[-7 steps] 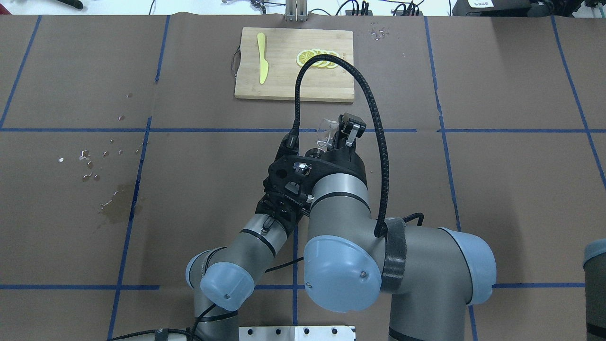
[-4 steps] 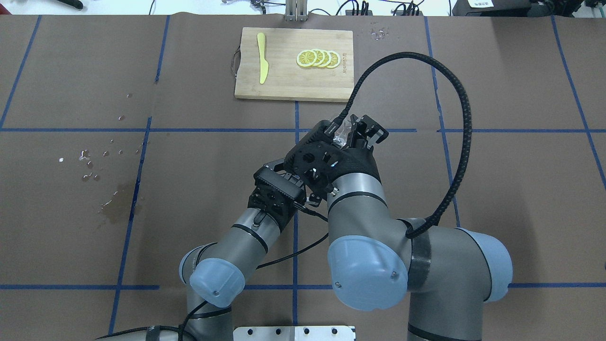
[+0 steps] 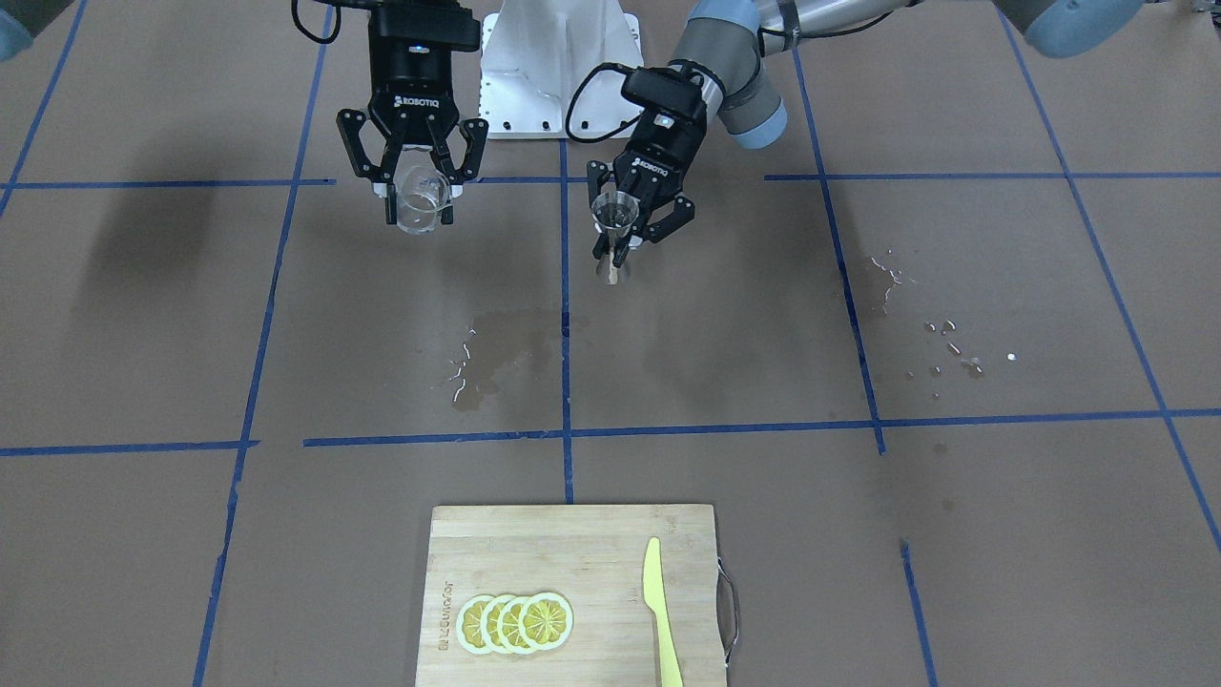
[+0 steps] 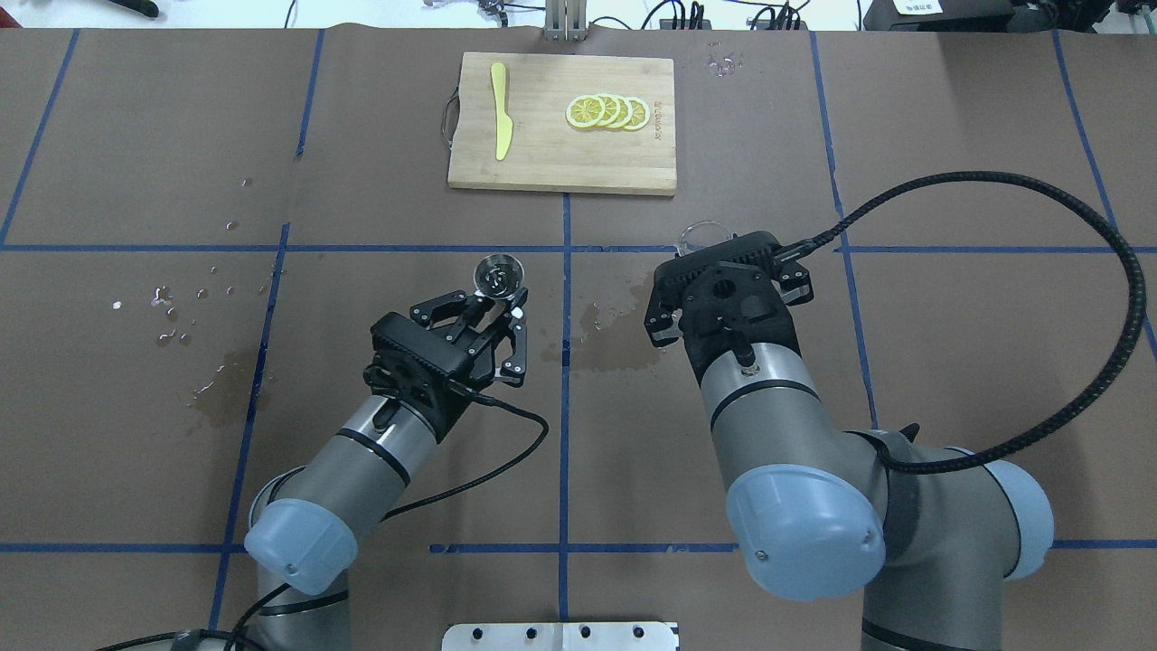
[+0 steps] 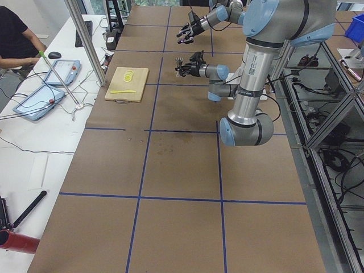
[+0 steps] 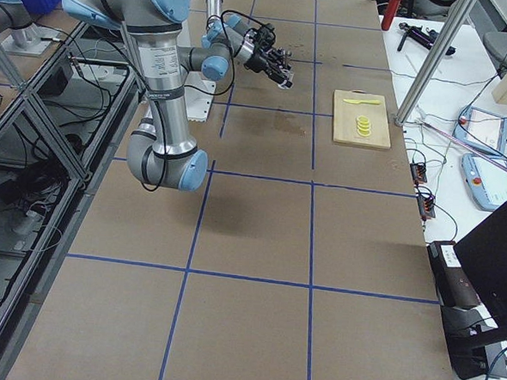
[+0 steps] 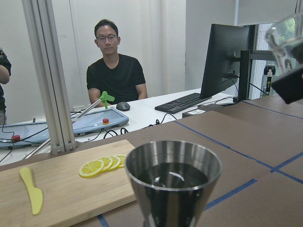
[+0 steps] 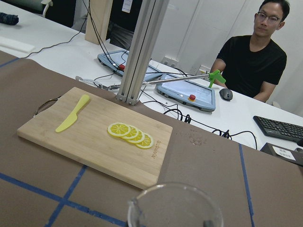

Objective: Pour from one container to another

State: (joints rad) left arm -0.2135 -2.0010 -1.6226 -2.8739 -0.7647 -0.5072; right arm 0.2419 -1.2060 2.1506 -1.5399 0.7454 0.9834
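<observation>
Above the brown paper-covered table, both arms hold their vessels in the air, well apart on either side of the centre tape line. The left gripper is clamped narrow on the small silvery metal hourglass-shaped jigger, which stands upright. In the left wrist view its upper cup holds liquid that looks dark. The right gripper has its fingers spread wider and closed around the small clear glass tumbler, whose mouth faces up. Its rim fills the bottom of the right wrist view.

On the paper between and below the two grippers lies a dark wet patch, and scattered droplets lie well off to the robot's left. At the far edge sits a rectangular wooden cutting board, carrying a row of overlapping yellow lemon slices and a yellow plastic knife. A person in a black shirt sits at the white desk beyond.
</observation>
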